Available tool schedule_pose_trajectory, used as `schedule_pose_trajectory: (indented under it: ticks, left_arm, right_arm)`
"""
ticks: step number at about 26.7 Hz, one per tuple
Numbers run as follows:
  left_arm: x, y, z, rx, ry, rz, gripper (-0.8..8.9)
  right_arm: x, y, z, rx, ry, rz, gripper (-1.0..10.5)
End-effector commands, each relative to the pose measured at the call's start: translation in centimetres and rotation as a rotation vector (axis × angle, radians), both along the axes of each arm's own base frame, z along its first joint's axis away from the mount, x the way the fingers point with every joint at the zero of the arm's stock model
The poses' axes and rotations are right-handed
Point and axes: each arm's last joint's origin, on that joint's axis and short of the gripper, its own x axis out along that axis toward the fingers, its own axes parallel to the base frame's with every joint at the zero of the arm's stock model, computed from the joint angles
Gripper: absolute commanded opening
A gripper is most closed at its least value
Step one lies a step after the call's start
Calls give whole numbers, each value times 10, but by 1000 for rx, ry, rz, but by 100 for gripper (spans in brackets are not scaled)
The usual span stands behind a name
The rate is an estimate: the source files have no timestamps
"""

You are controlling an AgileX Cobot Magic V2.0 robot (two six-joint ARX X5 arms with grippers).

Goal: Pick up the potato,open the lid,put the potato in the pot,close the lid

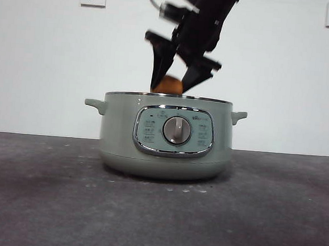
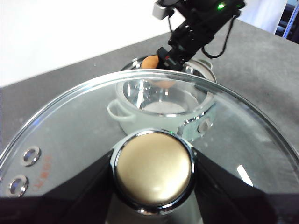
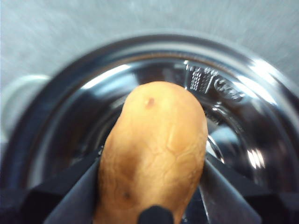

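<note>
The right tool (image 1: 176,81) grips the potato (image 1: 168,85) between its two black jaws directly above the open pot (image 1: 166,135), the orange-brown lump hanging just over the pot's metal rim. In the right wrist view the potato (image 3: 153,151) fills the space between the jaws, with the pot's shiny steel bowl (image 3: 243,126) below it. The left tool (image 2: 154,179) is clamped on the knob (image 2: 153,169) of the lid (image 2: 84,126), holding the clear glass lid up and away from the pot; through and past the glass, the pot (image 2: 125,114) and the right tool (image 2: 169,57) with the potato (image 2: 150,62) are visible. The sage-green pot stands on the dark grey surface (image 1: 44,199), its chrome-framed panel and grey dial (image 1: 177,129) facing the front camera, a white wall (image 1: 38,62) with two sockets behind it.
</note>
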Motion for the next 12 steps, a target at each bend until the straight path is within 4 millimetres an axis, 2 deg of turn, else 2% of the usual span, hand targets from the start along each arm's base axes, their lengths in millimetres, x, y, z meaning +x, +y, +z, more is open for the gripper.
schedule_pose_trajectory:
  ticks: [1,4,12]
  left_arm:
    - [-2,0,7,-28,-42,-1,-8]
    - [-2,0,7,-28,-45,-1,-8]
    - [-1,0,8,-31,-54,-1,-8]
  right_arm:
    - [8,4,-22,-53,29,17,-12]
    - [12,6,-42,-126,59,15,-12]
    - [16,8,-68,-184,118,22,-12]
